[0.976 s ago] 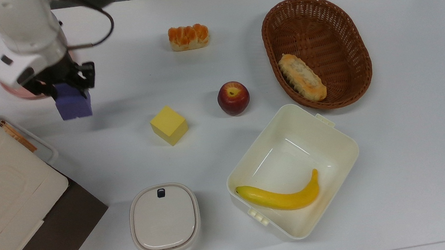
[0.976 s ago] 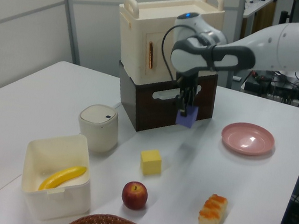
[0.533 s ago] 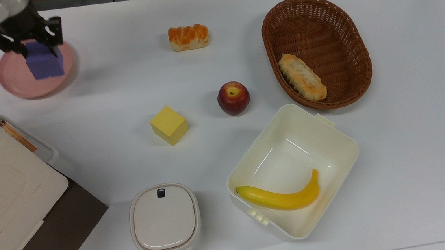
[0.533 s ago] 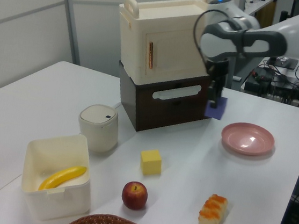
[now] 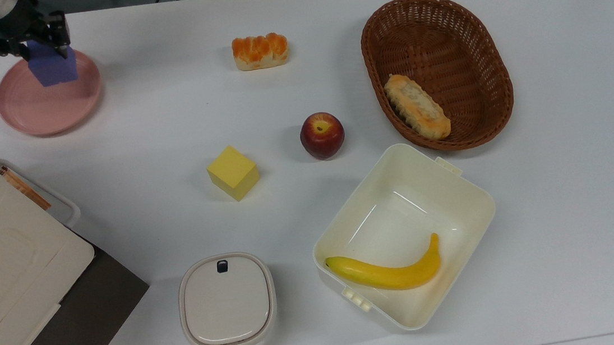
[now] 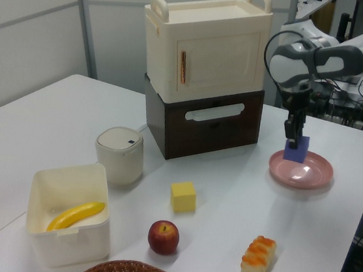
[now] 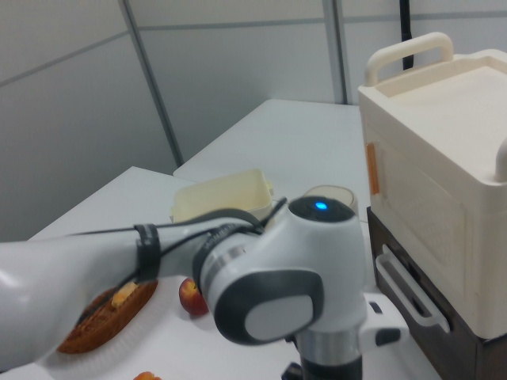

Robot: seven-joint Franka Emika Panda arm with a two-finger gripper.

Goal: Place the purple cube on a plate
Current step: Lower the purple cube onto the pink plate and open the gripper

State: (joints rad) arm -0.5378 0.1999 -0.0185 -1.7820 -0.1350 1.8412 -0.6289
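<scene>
Two cubes: one matte purple cube (image 5: 53, 69), one yellow cube (image 5: 232, 173). Two bread pieces (image 5: 260, 51). One each: pink round plate (image 5: 30, 109), red apple (image 5: 322, 135), yellow banana (image 5: 390, 271), brown wicker basket (image 5: 461, 22).

1. Arm (image 7: 261, 293): glossy white rounded shells, grey joint bands.
2. Blue light on top of a joint.
3. Black cable looping along the links.
4. Gripper (image 6: 293, 130): black.

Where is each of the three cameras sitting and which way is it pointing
Top view: overhead, looking straight down on the table; the gripper holds the purple cube over the plate.
Left view: raised at the basket end, facing the stacked boxes; arm, gripper, cube and plate show.
Right view: close behind the arm, facing the white bin.
Top and left views share cube, plate and apple.
</scene>
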